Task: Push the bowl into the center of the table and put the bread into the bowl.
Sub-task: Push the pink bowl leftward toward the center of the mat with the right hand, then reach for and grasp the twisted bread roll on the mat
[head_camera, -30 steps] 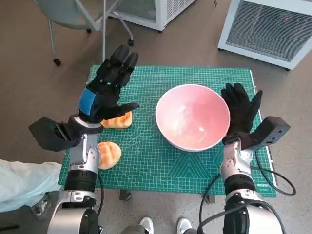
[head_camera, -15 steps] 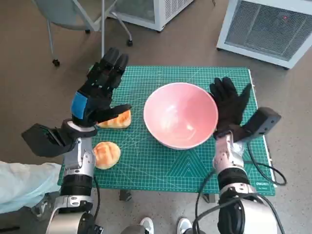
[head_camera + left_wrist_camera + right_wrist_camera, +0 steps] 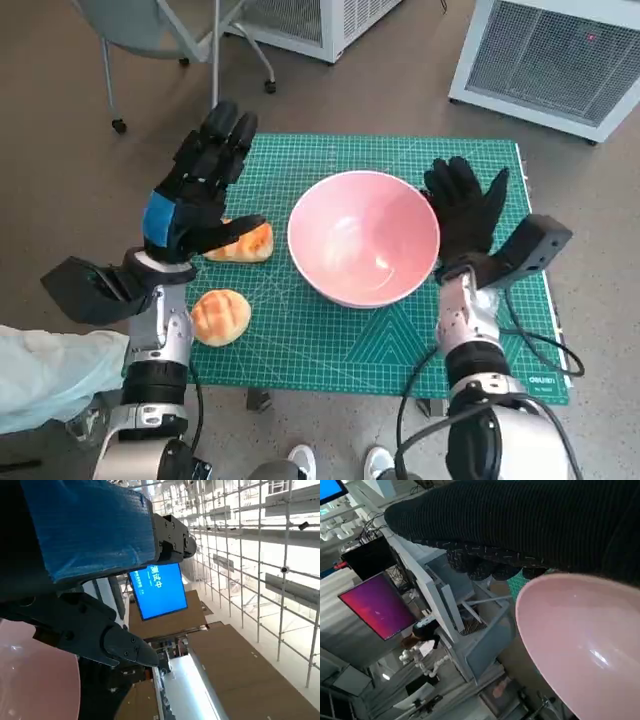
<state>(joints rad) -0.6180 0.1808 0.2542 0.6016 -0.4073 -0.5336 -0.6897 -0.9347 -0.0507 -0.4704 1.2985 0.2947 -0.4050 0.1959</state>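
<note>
- Your left forearm (image 3: 160,330) is rising nearly straight up from the near edge of the table, and just to its right the round bread roll (image 3: 220,316) is sitting on the green cutting mat (image 3: 330,345), close beside the wrist and untouched.
- Your right forearm (image 3: 470,335) is coming up on the other side, leaning slightly inward toward the bowl.
- Your left hand (image 3: 195,195) is hovering above the mat with its blue-taped back facing up, fingers extended and pointing away from you, thumb sticking out to the right; it is released, grasping nothing.
- Directly under that thumb, the second piece of bread (image 3: 240,243), a sliced wedge, is lying on the mat, partly hidden by the hand. You cannot tell from the head view whether the thumb is touching it.
- Your right hand (image 3: 462,212) is held out flat in its knitted glove, fingers spread and pointing away from you, palm side turned up, little-finger edge toward the pink bowl (image 3: 363,250). It is released too, gripping nothing, and is sitting right against the bowl's right rim.
- In the right wrist view the glove (image 3: 530,525) is stretching just over the bowl's rim (image 3: 560,625), apparently in contact.
- The bowl is resting between your two hands, near the middle of the mat, nearer the right hand than the left, and holding nothing.
- In the left wrist view a pink edge of the bowl (image 3: 35,680) is showing beyond the left hand's black fingers (image 3: 100,635).
</note>
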